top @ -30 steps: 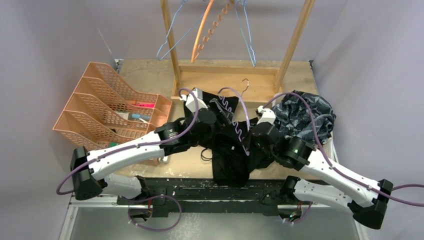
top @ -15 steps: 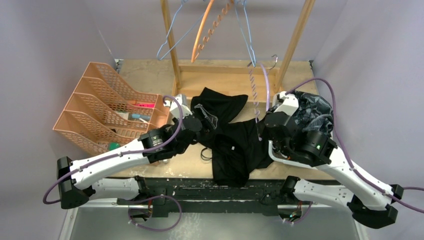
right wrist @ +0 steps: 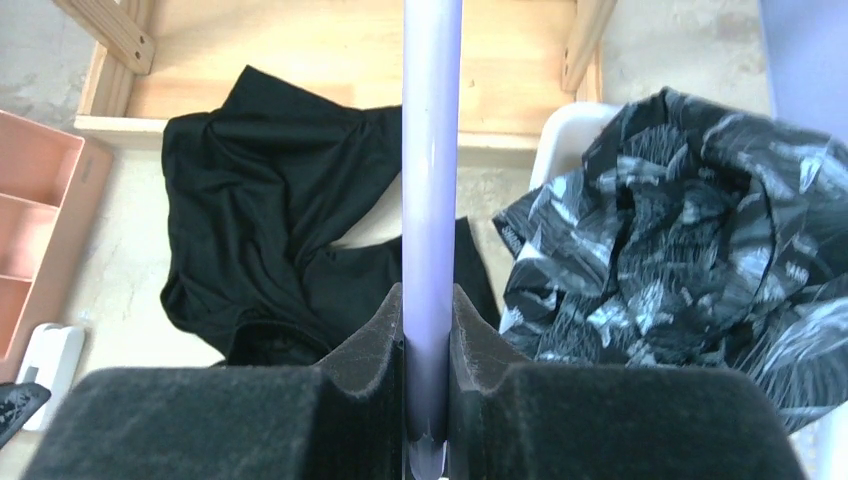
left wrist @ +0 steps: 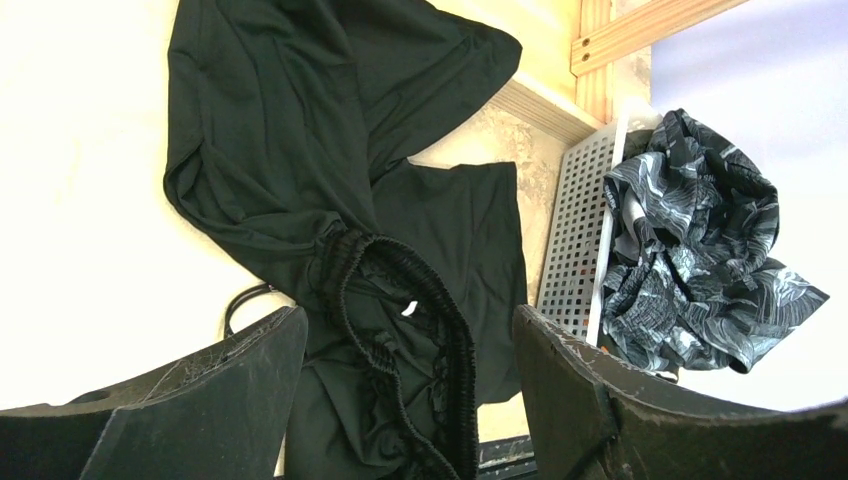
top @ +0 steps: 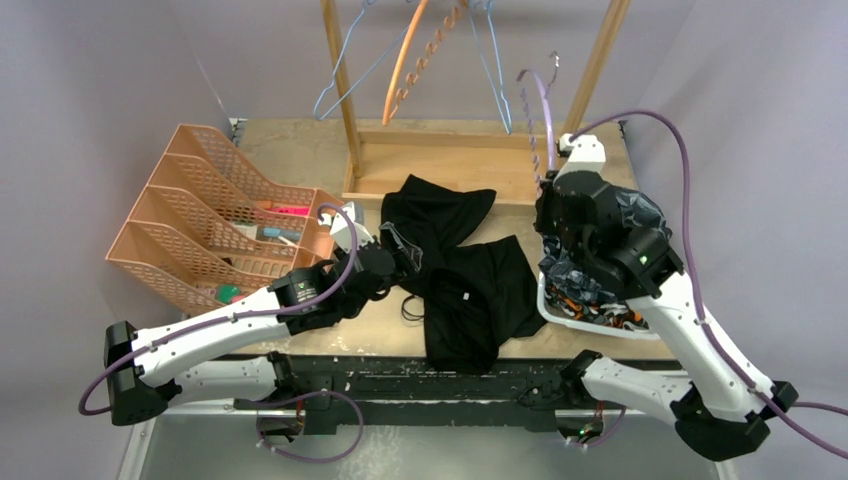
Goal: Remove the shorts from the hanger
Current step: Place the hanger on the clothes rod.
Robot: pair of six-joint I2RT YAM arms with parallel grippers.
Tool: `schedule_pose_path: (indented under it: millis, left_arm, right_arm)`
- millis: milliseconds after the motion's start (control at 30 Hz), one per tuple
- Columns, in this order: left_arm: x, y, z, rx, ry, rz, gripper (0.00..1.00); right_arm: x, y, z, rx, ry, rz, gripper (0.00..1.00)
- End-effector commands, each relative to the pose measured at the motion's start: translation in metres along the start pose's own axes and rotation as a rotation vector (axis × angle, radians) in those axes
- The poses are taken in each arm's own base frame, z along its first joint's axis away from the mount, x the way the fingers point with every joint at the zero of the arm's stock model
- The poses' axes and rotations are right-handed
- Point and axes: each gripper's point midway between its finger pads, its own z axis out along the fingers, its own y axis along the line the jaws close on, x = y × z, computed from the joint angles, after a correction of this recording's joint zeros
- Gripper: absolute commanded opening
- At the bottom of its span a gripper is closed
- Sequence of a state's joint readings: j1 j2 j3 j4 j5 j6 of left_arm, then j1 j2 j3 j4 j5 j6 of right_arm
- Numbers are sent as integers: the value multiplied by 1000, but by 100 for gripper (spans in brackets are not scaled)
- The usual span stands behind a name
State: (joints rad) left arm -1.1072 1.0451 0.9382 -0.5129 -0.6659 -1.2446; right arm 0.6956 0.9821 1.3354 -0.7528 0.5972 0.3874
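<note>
- Left gripper (left wrist: 408,325), lower centre-left in the overhead view, stands spread wide well above the black shorts (top: 462,285), holding nothing.
- Black shorts lie crumpled mid-table, free of any hanger, with one end reaching the near edge. A careless nudge from those fingers could drag them off.
- Right gripper (right wrist: 428,335), upper right, pinches the bare lilac hanger (right wrist: 431,150) beside the wooden rack (top: 592,70). Held by one thin rod, it may swivel and snag the blue hangers (top: 497,75).
- Grey camouflage shorts (right wrist: 690,250) sit heaped in the white basket (top: 556,308), far right.
</note>
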Motion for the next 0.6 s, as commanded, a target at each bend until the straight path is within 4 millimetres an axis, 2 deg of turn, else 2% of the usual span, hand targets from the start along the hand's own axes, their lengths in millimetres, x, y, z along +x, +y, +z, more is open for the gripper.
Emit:
schedule_pose_path:
  millis: [0, 267, 433, 567]
  left_arm:
    - [-14, -12, -7, 33, -24, -14, 75]
    - [-15, -14, -14, 56, -9, -9, 75]
    - [-16, -10, -16, 56, -11, -3, 82]
    - [-17, -11, -17, 60, -9, 0, 84]
  right_arm:
    - [-62, 20, -2, -111, -131, -48, 0]
    - [-118, 18, -3, -79, -200, -21, 0]
    - [-137, 19, 7, -60, -200, -16, 0]
    - [-155, 17, 16, -55, -208, -13, 0]
